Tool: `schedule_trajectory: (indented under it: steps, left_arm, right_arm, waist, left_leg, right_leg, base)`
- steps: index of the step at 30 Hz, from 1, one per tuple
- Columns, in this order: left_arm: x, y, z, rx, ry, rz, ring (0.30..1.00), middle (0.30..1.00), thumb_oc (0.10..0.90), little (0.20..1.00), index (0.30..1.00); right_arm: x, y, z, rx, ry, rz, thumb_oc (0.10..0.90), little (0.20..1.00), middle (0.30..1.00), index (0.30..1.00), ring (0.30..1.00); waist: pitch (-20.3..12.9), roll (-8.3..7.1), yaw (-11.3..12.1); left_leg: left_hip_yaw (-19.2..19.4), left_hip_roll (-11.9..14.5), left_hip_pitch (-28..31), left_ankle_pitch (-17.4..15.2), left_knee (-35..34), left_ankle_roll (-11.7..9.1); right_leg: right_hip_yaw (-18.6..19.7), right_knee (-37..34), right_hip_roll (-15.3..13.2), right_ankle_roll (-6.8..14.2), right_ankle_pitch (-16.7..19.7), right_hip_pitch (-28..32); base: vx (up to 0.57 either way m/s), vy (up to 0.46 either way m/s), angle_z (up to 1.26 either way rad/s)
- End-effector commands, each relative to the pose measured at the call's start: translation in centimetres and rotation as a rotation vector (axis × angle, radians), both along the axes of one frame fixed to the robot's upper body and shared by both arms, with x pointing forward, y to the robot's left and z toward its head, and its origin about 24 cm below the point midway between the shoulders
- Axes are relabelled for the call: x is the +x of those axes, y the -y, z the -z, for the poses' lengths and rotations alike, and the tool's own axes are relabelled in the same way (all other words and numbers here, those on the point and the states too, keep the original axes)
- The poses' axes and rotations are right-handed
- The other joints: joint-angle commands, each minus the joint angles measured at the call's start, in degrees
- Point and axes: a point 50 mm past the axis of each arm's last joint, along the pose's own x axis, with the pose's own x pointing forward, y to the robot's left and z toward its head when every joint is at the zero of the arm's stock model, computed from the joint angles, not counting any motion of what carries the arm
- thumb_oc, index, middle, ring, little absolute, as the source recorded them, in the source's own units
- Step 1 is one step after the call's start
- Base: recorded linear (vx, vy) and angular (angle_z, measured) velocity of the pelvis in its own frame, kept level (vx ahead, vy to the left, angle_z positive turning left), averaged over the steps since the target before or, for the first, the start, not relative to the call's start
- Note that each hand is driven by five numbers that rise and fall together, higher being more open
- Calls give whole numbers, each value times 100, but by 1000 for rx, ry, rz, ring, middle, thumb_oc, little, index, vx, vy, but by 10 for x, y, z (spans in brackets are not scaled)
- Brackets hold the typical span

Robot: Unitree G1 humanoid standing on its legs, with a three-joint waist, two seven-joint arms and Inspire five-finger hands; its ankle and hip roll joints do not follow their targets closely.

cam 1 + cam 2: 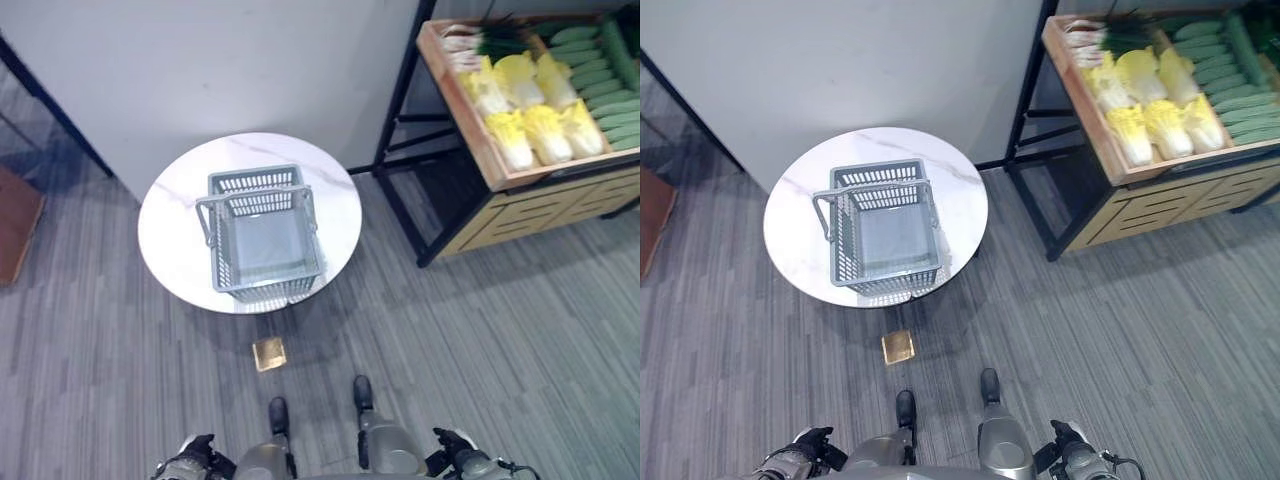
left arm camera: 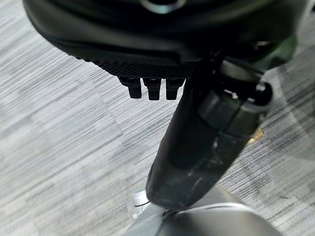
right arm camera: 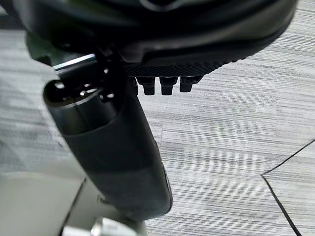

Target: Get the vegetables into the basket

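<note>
**Basket empty on desk; vegetables on shelf, both hands low and idle**

The grey basket (image 1: 262, 235) stands upright on the round white desk (image 1: 170, 225), set toward the near edge. Its long axis runs from the near edge toward the wall, slightly skewed. The handle (image 1: 255, 197) is raised across the far half. Nothing lies in the basket; its bottom shows bare.

The vegetables sit in a wooden tray (image 1: 470, 125) on a black-framed shelf (image 1: 400, 95), well apart from the desk, to the robot's right and further back. The yellow cabbages (image 1: 530, 110) lie in rows in the middle of the tray, long axes running roughly front to back. The green cucumbers (image 1: 600, 85) are stacked at the right end, lying crosswise. A bunch of green onions (image 1: 480, 40) lies at the back left corner.

Open grey carpet floor (image 1: 520, 340) lies between the desk and the shelf. A small brass floor plate (image 1: 270, 353) sits just in front of the desk.

The left robot hand (image 1: 192, 455) hangs low at the bottom edge on the robot's left, the right robot hand (image 1: 450, 445) likewise on its right. Each wrist view shows fingers straight and the thumb extended, holding nothing, over carpet.
</note>
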Motion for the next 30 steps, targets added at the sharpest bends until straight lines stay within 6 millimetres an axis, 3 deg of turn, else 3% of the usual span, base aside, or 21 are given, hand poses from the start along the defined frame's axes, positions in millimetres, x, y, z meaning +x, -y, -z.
schedule_trajectory:
  steps: [1,10,15,18,20,21,23,26,27,28,29,30]
  left_arm:
    - [13,1,-3,2,35,24,1000,1000,900,1000,1000]
    - [3,1,0,8,13,-10,1000,1000,900,1000,1000]
    - [-2,1,1,12,-1,-9,1000,1000,900,1000,1000]
    - [-5,1,1,12,-6,-8,1000,1000,900,1000,1000]
    - [-9,1,2,14,-2,-14,1000,1000,900,1000,1000]
    - [-9,1,2,14,-3,-14,1000,1000,900,1000,1000]
    - [-15,0,3,16,-5,-35,1000,1000,900,1000,1000]
    - [-18,1,4,9,-9,-40,1000,1000,900,1000,1000]
    - [-18,1,4,9,-9,-40,1000,1000,900,1000,1000]
    - [-20,0,4,8,-13,-40,1000,1000,900,1000,1000]
    - [-22,0,4,3,-16,-45,1000,1000,900,1000,1000]
    - [-22,1,4,2,-17,-44,1000,1000,900,1000,1000]
  right_arm:
    - [18,9,-7,-34,54,-12,900,1000,1000,1000,1000]
    - [15,10,-7,-41,52,-3,900,1000,1000,1000,1000]
    - [23,8,-9,-32,91,-7,900,1000,1000,1000,1000]
    - [40,6,-16,-22,170,-14,900,1000,1000,1000,1000]
    - [70,6,-35,-7,340,-26,900,1000,1000,1000,1000]
    - [70,6,-35,-7,339,-25,900,1000,1000,1000,1000]
    - [99,16,-64,-15,529,3,900,1000,1000,1000,1000]
    - [121,20,-88,-49,643,-75,900,1000,1000,1000,1000]
    - [121,20,-88,-50,643,-75,900,1000,1000,1000,1000]
    - [133,20,-103,-52,704,-115,900,1000,1000,1000,1000]
    - [151,23,-130,-72,817,-170,900,1000,1000,1000,1000]
    - [150,23,-130,-72,816,-170,900,1000,1000,1000,1000]
  waist:
    - [44,-273,14]
    - [-204,-139,92]
    - [-300,-104,109]
    - [-325,-93,102]
    - [-357,-104,71]
    - [-355,-101,74]
    - [-383,-110,48]
    - [-401,-128,69]
    - [-398,-125,70]
    - [-407,-132,80]
    - [-423,-152,93]
    - [-421,-149,95]
  left_leg:
    - [-54,-466,379,-671,374,-53]
    - [-295,-257,528,-630,300,-218]
    - [-353,-161,631,-587,207,-285]
    - [-353,-120,690,-585,190,-311]
    - [-314,-80,765,-583,152,-327]
    - [-313,-78,772,-584,150,-327]
    - [-263,-47,853,-583,92,-339]
    - [-241,-27,916,-583,35,-342]
    - [-240,-25,922,-584,32,-342]
    - [-231,-19,937,-582,16,-345]
    - [-217,-2,969,-577,-29,-346]
    - [-216,-1,974,-577,-32,-346]
  right_leg:
    - [234,405,-302,303,421,-400]
    - [27,309,-203,121,96,31]
    - [-36,215,-123,68,-3,215]
    - [-39,162,-72,49,-36,308]
    - [-5,123,-32,50,-60,374]
    - [-5,122,-30,49,-61,380]
    - [10,79,-3,54,-71,439]
    - [24,46,20,59,-65,474]
    - [24,45,22,59,-66,479]
    - [27,31,30,63,-62,487]
    - [42,4,44,66,-52,500]
    - [43,3,45,66,-52,504]
  base:
    - [44,-114,12]
    - [53,-109,20]
    - [44,-79,15]
    - [23,-35,1]
    - [32,-20,-7]
    - [43,-24,-14]
    - [33,-12,-14]
    - [17,-3,-6]
    - [0,0,0]
    - [0,0,0]
    - [0,0,0]
    - [0,0,0]
